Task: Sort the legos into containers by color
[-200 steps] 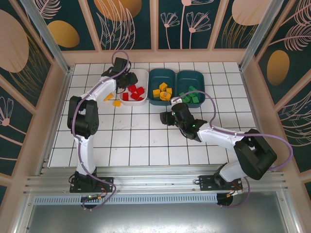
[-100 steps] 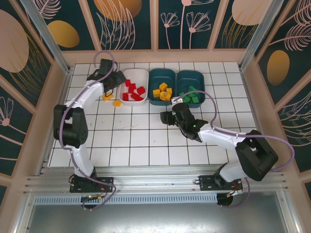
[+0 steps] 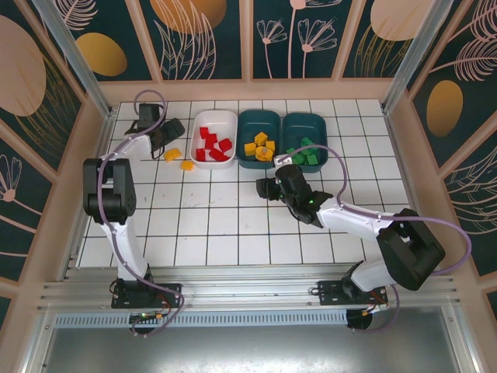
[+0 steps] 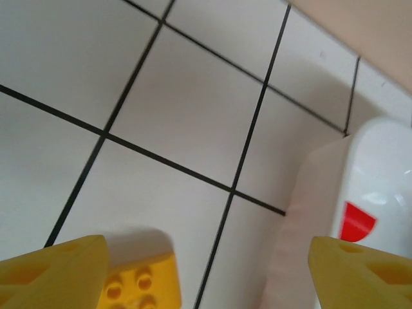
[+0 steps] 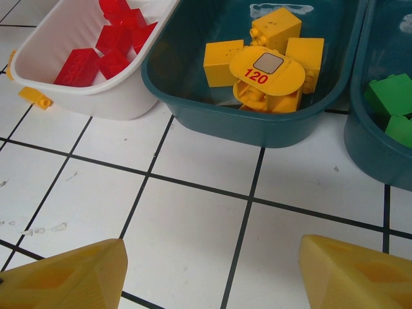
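Yellow legos (image 3: 172, 155) lie loose on the tiles (image 3: 217, 202), left of the white bin (image 3: 217, 114).
Red ones are inside it, and the teal bins (image 3: 258, 116) hold yellow and green. The left gripper (image 3: 174, 134), wide apart and empty, is just beside the loose pair. The right gripper (image 3: 268, 189) is apart and empty too.

Robot lab enclosure: aluminium frame (image 3: 248, 294), tiled tabletop (image 3: 225, 227), leaf-patterned panels (image 3: 203, 48).

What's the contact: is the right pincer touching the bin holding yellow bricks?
Apart. The right wrist view shows bare floor between the right pincer and the near wall of the teal bin of yellow bricks.
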Action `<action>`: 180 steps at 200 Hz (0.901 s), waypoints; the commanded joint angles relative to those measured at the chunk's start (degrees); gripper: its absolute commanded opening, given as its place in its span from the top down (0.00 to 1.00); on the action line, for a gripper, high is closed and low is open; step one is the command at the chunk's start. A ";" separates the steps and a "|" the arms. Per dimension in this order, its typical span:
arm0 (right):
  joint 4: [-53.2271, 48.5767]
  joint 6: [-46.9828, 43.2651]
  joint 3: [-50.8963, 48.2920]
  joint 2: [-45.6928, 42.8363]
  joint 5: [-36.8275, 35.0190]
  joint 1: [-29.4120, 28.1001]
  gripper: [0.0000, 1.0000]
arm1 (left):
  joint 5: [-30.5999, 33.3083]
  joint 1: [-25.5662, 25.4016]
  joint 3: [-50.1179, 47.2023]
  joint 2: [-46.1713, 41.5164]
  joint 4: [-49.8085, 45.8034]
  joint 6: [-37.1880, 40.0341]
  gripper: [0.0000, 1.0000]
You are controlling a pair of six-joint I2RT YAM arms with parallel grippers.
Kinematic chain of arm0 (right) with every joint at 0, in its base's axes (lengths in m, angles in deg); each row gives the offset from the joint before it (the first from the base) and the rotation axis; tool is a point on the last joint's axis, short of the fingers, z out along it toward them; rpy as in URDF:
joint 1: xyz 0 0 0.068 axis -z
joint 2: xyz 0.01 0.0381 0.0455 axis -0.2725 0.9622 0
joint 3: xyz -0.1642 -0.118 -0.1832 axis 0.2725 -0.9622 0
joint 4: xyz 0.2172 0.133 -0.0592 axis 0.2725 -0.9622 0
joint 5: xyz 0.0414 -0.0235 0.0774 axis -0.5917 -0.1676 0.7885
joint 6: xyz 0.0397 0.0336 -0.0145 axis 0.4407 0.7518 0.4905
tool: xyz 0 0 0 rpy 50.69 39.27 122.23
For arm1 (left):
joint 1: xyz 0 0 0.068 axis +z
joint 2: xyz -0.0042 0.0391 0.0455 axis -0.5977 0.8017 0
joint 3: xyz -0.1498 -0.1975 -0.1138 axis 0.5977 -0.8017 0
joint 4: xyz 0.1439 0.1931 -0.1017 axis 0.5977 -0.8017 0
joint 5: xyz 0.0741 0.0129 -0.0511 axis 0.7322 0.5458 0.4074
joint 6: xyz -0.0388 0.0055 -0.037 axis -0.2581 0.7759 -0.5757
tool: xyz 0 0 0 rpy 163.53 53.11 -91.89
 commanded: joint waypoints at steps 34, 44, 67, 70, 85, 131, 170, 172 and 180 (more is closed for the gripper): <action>0.50 0.20 -0.25 -1.19 -0.60 -0.11 0.28 | -2.70 0.49 -0.51 2.98 0.99 6.34 0.20; 0.50 0.20 -0.25 -1.20 -0.43 -0.19 0.28 | -3.57 0.49 -1.71 2.54 1.85 6.22 0.21; 0.59 0.29 -0.20 -1.10 0.08 -0.17 0.28 | -6.57 0.40 -5.36 1.53 5.30 5.88 0.24; 0.54 0.25 -0.19 -1.07 0.10 -0.17 0.28 | -6.73 0.38 -6.12 1.27 6.19 5.71 0.24; 0.67 0.39 -0.27 -1.10 0.03 -0.18 0.28 | -6.22 0.39 -9.77 -0.28 9.05 4.55 0.25; 0.77 0.48 -0.25 -1.11 0.57 -0.43 0.28 | -2.34 0.38 -15.98 -4.52 9.28 1.95 0.31; 0.77 0.47 -0.16 -0.85 0.39 -0.61 0.28 | 3.75 0.35 -22.43 -8.92 8.54 -3.14 0.42; 0.77 0.47 -0.12 -0.80 0.37 -0.61 0.28 | 4.27 0.41 -22.67 -9.20 8.44 -3.45 0.43; 0.77 0.47 -0.02 -0.69 0.44 -0.61 0.28 | 6.03 0.38 -23.33 -9.91 7.36 -4.28 0.45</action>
